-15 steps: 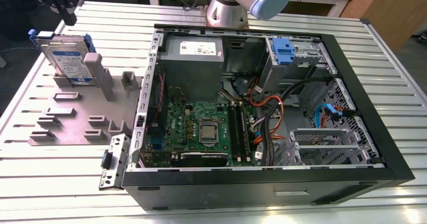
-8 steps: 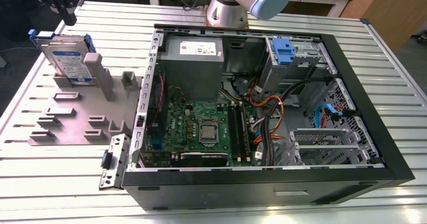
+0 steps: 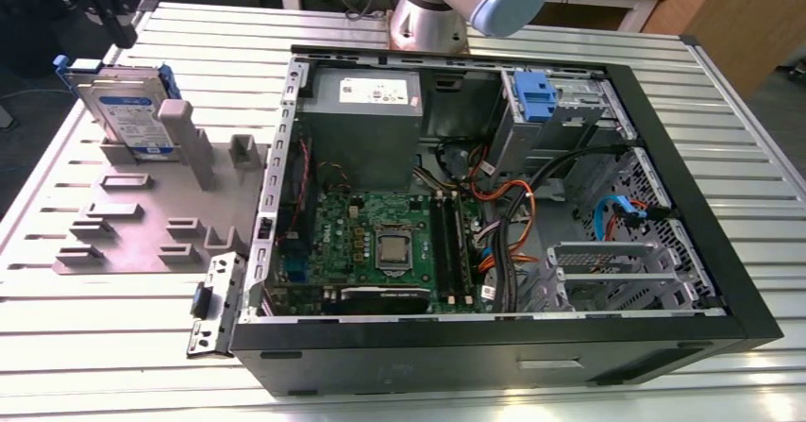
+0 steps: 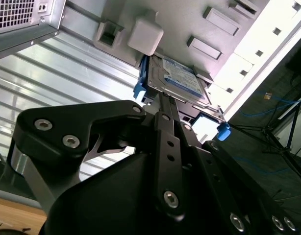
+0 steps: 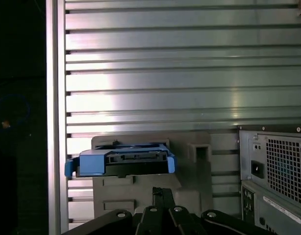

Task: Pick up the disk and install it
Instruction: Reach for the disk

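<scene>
We see the disk [image 3: 130, 110] standing on edge in a slot of the grey holder [image 3: 139, 216]. The holder lies on the ribbed metal tabletop [image 3: 101, 346], on the exterior view's left of the open computer case [image 3: 504, 343]. The disk is not yet picked up and nothing of it sits in the case. In the first wrist view the claw [image 5: 160, 194] hovers near the disk but apart from it, with its fingertips drawn together and nothing between them. That view looks onto the disk's dark connector end, which has a blue rail [image 5: 69, 168] along each side. In the second wrist view the labelled face shows beyond the claw's black linkage.

We judge the disk to be stiff and dense, rather heavy for its size, so it should not bend or sag in a grip. Its metal faces look smooth and could slip under a light pinch. We would also expect it to take a knock or a drop badly. The blue plastic rails look thin and springy, and we think they are poor places to squeeze, as is the connector end. To our eye the best hold is across the two broad flat faces, on the part that stands free above the holder. The pads should sit on bare metal and square to the body, so the disk does not twist as it leaves the slot.
</scene>
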`<state>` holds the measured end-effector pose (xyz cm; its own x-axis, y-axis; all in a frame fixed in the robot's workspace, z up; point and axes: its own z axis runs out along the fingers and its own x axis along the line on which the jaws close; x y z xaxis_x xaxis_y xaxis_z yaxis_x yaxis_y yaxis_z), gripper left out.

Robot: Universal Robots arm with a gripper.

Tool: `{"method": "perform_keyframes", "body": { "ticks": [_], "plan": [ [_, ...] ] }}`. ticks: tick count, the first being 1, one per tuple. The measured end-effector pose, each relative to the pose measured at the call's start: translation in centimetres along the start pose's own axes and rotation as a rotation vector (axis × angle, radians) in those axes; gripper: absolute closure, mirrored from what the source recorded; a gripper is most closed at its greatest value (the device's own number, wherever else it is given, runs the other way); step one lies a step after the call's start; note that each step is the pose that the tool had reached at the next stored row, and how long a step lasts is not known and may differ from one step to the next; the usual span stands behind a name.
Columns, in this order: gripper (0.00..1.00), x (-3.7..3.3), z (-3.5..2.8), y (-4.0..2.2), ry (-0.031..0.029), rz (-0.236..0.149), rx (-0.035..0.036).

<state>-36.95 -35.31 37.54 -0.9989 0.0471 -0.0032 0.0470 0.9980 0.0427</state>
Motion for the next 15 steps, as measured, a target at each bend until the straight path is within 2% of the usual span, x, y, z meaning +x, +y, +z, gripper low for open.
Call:
{"method": "perform_keyframes", "body": {
  "ticks": [7,15],
  "plan": [
    [0.89,2.84,0.66,0.4,0.0001,0.0,-0.0001],
    [0.89,5.48,1.27,0.52,0.0001,0.0,0.0]
  ]
}}
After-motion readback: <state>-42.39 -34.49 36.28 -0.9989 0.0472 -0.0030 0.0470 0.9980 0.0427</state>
